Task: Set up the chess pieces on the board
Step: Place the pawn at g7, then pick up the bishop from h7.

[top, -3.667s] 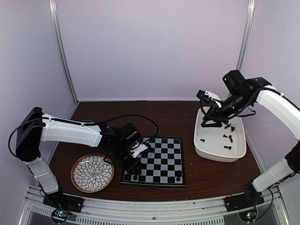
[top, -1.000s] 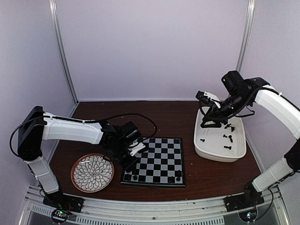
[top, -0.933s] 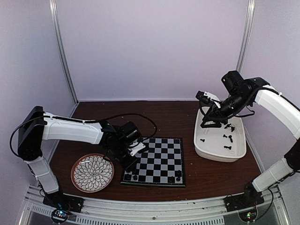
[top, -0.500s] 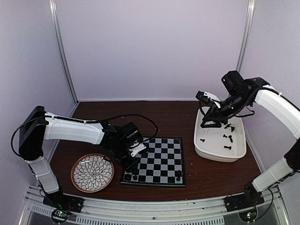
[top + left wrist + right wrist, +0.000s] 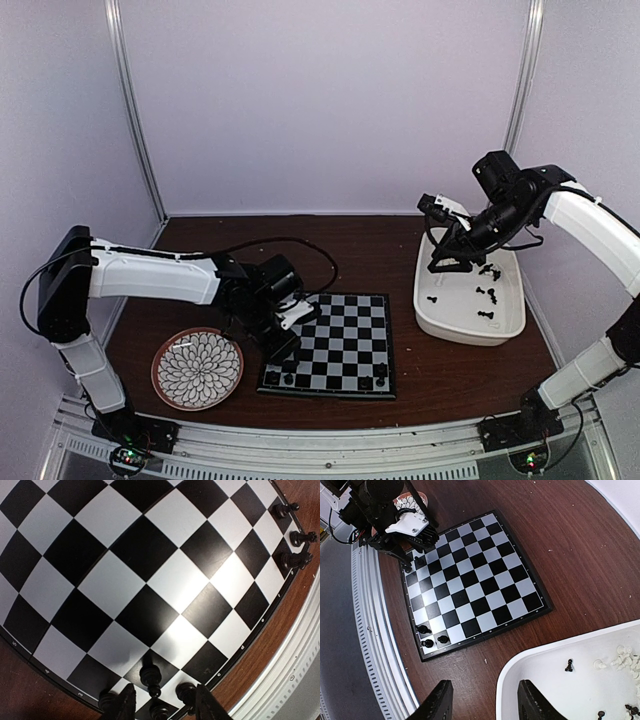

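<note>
The flat square board (image 5: 345,330), glossy black and pale grey checkers inside a thin dark rim, lies at lower centre on the brown wooden counter (image 5: 380,250). Your left hand (image 5: 165,707) is released over its lower left corner, with its fingers apart beside small turned black pieces (image 5: 150,675). The middle rows are bare. Your right hand (image 5: 485,700) is opened, grasping nothing, above the smooth white tub (image 5: 450,320) at the right. Against the earlier frame, the left hand sits slightly higher.
</note>
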### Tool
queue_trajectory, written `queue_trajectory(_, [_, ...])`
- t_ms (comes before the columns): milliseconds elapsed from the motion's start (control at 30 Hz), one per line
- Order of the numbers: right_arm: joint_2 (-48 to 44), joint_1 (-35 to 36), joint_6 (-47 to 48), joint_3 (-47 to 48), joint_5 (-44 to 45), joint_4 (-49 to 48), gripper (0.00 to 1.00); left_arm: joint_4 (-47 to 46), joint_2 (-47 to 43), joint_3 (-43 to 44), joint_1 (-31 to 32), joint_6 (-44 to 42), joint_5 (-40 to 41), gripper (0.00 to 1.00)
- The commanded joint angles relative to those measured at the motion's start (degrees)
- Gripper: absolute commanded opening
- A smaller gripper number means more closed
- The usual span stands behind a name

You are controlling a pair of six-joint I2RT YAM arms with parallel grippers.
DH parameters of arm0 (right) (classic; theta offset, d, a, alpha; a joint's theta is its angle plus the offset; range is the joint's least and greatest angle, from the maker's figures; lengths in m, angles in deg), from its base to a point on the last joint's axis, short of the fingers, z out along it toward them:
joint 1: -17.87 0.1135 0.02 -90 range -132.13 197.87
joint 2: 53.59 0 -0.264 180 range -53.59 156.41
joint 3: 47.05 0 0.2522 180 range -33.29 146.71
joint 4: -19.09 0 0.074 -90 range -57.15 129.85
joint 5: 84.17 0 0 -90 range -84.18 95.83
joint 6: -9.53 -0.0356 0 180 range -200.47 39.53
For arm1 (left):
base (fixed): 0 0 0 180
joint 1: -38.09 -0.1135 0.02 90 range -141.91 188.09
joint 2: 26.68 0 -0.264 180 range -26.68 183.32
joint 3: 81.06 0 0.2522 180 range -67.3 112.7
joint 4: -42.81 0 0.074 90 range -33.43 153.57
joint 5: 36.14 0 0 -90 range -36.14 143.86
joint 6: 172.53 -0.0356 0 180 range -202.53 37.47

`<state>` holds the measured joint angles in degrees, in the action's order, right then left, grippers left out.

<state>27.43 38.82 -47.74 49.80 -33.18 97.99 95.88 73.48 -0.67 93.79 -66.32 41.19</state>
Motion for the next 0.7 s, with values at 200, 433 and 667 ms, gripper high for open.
queue_trajectory(200, [-0.4,-0.3,0.1,0.7,-0.7,0.4,0.48,1.6,-4.7,2.8,-0.7,1.7,8.8,0.47])
queue_trajectory(433, [-0.4,-0.3,0.1,0.6,-0.8,0.4,0.48,5.8,-3.8,2.2,-3.6,5.5,9.0,0.51])
queue_trajectory(667, [-0.6,-0.3,0.1,0.3,-0.8,0.3,0.48,5.6,-1.0,1.5,-3.7,5.3,3.5,0.55])
